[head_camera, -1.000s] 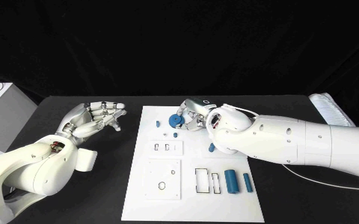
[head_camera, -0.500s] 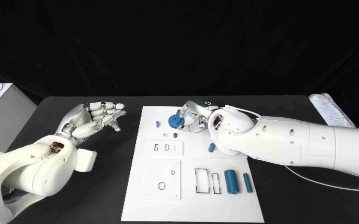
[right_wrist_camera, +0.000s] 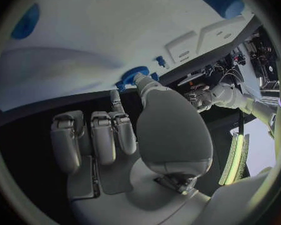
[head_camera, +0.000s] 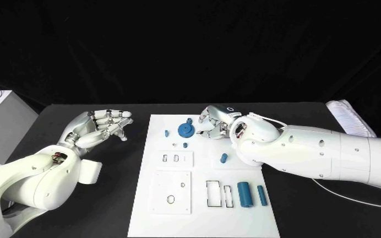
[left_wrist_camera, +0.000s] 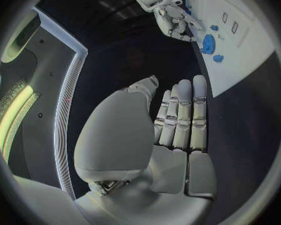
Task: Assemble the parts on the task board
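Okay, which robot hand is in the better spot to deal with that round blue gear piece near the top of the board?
Probably the right robot hand: it sits over the task board, right beside the blue gear. The left robot hand is off the board's edge, open.

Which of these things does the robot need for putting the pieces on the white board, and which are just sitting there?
For the job:
- task board
- blue gear by the right hand
- two blue cylinders
- small blue pieces
- left hand, holding nothing

Just lying about:
- white ridged thing at the table's right edge
- pale box at the left edge
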`<state>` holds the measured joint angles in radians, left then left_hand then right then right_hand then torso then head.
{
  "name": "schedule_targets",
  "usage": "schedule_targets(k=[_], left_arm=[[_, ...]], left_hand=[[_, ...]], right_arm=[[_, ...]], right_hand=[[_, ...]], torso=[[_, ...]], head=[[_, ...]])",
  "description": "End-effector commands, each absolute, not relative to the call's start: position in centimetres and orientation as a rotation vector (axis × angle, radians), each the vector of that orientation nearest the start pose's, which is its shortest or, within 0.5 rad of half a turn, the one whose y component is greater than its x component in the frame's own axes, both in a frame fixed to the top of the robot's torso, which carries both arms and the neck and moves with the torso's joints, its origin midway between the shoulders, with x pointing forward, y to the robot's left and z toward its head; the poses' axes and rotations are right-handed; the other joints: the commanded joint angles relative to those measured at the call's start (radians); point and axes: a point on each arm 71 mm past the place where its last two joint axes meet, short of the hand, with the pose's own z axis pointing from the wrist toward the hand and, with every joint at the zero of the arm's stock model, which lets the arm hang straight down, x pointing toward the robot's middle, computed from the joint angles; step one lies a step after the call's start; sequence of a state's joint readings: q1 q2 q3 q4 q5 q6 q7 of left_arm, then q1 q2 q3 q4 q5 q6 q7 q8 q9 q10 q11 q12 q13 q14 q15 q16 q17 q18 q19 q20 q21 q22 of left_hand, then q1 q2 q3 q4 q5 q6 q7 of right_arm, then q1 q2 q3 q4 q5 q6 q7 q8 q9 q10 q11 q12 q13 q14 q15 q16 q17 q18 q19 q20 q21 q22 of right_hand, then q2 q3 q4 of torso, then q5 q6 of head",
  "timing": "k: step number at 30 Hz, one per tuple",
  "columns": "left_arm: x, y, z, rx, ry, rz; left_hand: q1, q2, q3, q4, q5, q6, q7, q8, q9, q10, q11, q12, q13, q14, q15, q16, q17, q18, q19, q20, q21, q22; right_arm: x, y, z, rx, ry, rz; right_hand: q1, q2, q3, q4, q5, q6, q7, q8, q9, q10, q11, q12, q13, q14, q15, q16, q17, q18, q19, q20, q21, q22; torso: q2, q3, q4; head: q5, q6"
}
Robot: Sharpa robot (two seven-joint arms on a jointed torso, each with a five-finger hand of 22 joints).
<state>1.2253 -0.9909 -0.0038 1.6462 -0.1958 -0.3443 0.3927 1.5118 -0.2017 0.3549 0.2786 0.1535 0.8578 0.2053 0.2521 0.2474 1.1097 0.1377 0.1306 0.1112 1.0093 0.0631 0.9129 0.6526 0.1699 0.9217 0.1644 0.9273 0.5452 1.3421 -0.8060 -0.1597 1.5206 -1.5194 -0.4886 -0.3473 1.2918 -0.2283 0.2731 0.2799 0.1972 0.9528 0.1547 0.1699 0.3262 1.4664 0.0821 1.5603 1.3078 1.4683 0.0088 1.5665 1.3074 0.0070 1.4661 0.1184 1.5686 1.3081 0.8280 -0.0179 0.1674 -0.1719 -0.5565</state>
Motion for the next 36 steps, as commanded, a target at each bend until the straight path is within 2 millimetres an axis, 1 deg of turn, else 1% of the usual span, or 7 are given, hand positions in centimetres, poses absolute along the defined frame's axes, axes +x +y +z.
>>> schedule_targets(k=[1,7,9,11,14,25,36], left_arm=[[47.3,24.2,-13.8,-0.874,1.373,-1.503],[47.9,23.9,-14.1,-0.866,1.371,-1.514],[48.2,23.8,-14.3,-0.863,1.370,-1.518],[48.6,23.7,-14.5,-0.862,1.370,-1.519],[49.1,23.4,-14.9,-0.862,1.373,-1.518],[49.6,21.9,-16.1,-0.847,1.416,-1.522],[49.4,21.1,-16.6,-0.847,1.435,-1.533]], left_hand=[[-0.009,0.002,0.006,0.001,-0.003,-0.008,-0.001,0.004,0.001,-0.006,-0.001,0.001,0.002,-0.002,0.004,-0.006,-0.001,0.014,-0.009,-0.001,0.006,0.001],[-0.012,-0.001,0.007,0.002,-0.004,-0.010,-0.002,0.005,0.004,-0.007,0.000,0.002,0.003,-0.018,0.006,-0.021,-0.007,0.013,-0.022,0.001,0.002,-0.001],[-0.014,-0.003,0.008,0.002,-0.004,-0.010,-0.002,0.006,0.007,-0.007,0.000,0.003,0.005,-0.030,0.007,-0.036,-0.013,0.013,-0.035,0.003,-0.005,-0.005],[-0.017,-0.005,0.009,0.001,-0.004,-0.011,-0.003,0.008,0.011,-0.006,0.000,0.006,0.007,-0.045,0.009,-0.068,-0.029,0.013,-0.056,0.006,-0.024,-0.016],[-0.016,-0.006,0.012,-0.001,-0.004,-0.009,-0.005,0.012,0.016,-0.002,-0.001,0.008,0.010,-0.052,0.010,-0.098,-0.043,0.014,-0.067,0.008,-0.042,-0.029],[-0.014,-0.007,0.013,-0.003,-0.005,-0.008,-0.006,0.014,0.020,0.000,-0.003,0.009,0.011,-0.022,0.006,-0.096,-0.044,0.015,-0.052,0.005,-0.039,-0.032],[-0.015,-0.008,0.013,-0.003,-0.005,-0.012,-0.005,0.013,0.021,-0.004,-0.003,0.007,0.011,-0.011,0.005,-0.091,-0.042,0.015,-0.044,0.004,-0.034,-0.031]], right_arm=[[49.8,-20.5,-13.9,-0.034,1.410,0.484],[49.3,-22.5,-13.0,0.046,1.408,0.630],[49.1,-23.3,-12.9,0.092,1.429,0.680],[49.0,-24.2,-12.8,0.137,1.454,0.731],[48.8,-25.7,-12.9,0.176,1.488,0.799],[47.7,-30.4,-13.4,0.149,1.521,0.754],[47.8,-32.9,-15.1,0.045,1.567,0.577]], right_hand=[[0.017,-0.002,-0.004,-0.005,0.007,-0.007,0.001,-0.003,-0.002,0.080,-0.008,-0.016,0.238,0.098,-0.005,-0.002,0.245,-0.007,0.105,-0.008,0.002,0.263],[0.068,-0.005,0.022,-0.017,-0.004,0.008,-0.005,0.013,0.002,0.016,-0.014,-0.089,0.172,0.078,-0.013,-0.035,0.168,-0.002,0.093,-0.015,-0.013,0.250],[0.101,-0.010,0.048,-0.031,-0.027,-0.001,-0.006,0.016,0.001,-0.087,-0.016,-0.212,0.066,0.045,-0.015,-0.089,0.065,0.035,0.005,-0.017,-0.139,0.148],[0.116,-0.014,0.065,-0.042,-0.032,-0.007,-0.005,0.019,0.001,-0.114,-0.016,-0.252,0.030,0.041,-0.015,-0.100,0.052,0.038,-0.004,-0.018,-0.158,0.134],[0.137,-0.030,0.123,-0.050,-0.041,-0.021,-0.006,0.024,0.001,-0.385,-0.024,-0.757,-0.405,0.023,-0.025,-0.142,-0.008,0.048,-0.026,-0.022,-0.213,0.095],[0.144,-0.059,0.141,-0.062,-0.035,-0.039,-0.013,0.027,0.003,-0.347,-0.027,-0.962,-0.622,-0.002,-0.026,-0.199,-0.087,0.057,-0.040,-0.030,-0.264,0.066],[0.131,-0.053,0.065,-0.073,-0.003,-0.031,-0.013,0.029,0.000,-0.210,-0.028,-0.612,-0.327,0.077,-0.028,-0.054,0.153,0.005,0.081,-0.033,-0.044,0.230]], torso=[[-0.002,0.0004,0.0011],[-0.018,0.0017,-0.0016],[-0.024,0.0021,-0.0036],[-0.032,0.0027,-0.0064],[-0.044,0.0064,-0.0133],[-0.072,0.0207,-0.0334],[-0.074,0.0295,-0.0356]], head=[[-0.003,0.004],[-0.014,0.009],[-0.017,0.011],[-0.020,0.010],[-0.022,0.008],[-0.038,-0.007],[-0.039,-0.024]])
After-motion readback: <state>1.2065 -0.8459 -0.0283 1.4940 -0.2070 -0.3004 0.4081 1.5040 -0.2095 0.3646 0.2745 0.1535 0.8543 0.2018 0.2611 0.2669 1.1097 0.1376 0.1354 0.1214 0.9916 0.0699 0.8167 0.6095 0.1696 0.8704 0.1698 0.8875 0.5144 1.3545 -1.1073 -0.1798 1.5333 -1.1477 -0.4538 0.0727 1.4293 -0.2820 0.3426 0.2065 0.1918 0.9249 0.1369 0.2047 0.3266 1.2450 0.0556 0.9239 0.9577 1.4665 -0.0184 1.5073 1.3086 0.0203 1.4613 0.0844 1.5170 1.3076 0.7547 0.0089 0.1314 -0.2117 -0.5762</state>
